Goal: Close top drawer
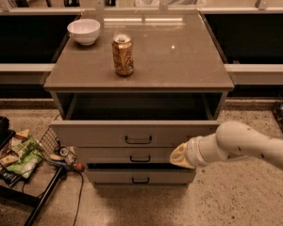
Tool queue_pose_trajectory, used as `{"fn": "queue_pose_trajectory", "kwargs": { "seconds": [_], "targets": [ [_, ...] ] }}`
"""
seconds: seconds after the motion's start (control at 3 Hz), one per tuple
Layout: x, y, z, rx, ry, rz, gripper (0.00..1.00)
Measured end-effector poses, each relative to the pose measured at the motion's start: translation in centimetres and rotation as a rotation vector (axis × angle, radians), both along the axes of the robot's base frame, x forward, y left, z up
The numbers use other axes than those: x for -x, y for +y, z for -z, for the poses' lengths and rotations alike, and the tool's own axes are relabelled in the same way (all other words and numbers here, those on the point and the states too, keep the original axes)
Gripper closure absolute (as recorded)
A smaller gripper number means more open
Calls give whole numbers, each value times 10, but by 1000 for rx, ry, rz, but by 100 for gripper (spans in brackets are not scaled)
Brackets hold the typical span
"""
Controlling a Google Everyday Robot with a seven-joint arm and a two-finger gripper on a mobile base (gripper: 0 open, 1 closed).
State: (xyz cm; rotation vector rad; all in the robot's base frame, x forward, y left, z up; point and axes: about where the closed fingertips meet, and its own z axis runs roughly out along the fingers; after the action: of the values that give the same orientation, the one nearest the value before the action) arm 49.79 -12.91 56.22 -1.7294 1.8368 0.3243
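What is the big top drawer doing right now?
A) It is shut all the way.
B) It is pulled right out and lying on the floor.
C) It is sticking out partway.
C: the top drawer has its front standing out from the cabinet, with a dark open gap behind it. The pincer is low at the right end of the drawer fronts.

Matt grey top drawer (99, 134); smooth pale hand (179, 155) by its front; glossy can (123, 55).

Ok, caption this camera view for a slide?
Pincer at the partly open top drawer's lower right front; can and bowl on the cabinet.
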Motion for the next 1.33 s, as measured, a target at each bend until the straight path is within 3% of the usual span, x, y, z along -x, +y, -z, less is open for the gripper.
{"fn": "queue_pose_trajectory", "kwargs": {
  "seconds": [0.33,0.67,1.0,1.33],
  "targets": [
    [-62,-31,-34,64,-75,19,100],
    [-59,-29,-33,61,-71,11,100],
    [-38,-33,-47,105,-41,-39,100],
    [-24,-65,-89,259,5,-103,100]
  ]
}}
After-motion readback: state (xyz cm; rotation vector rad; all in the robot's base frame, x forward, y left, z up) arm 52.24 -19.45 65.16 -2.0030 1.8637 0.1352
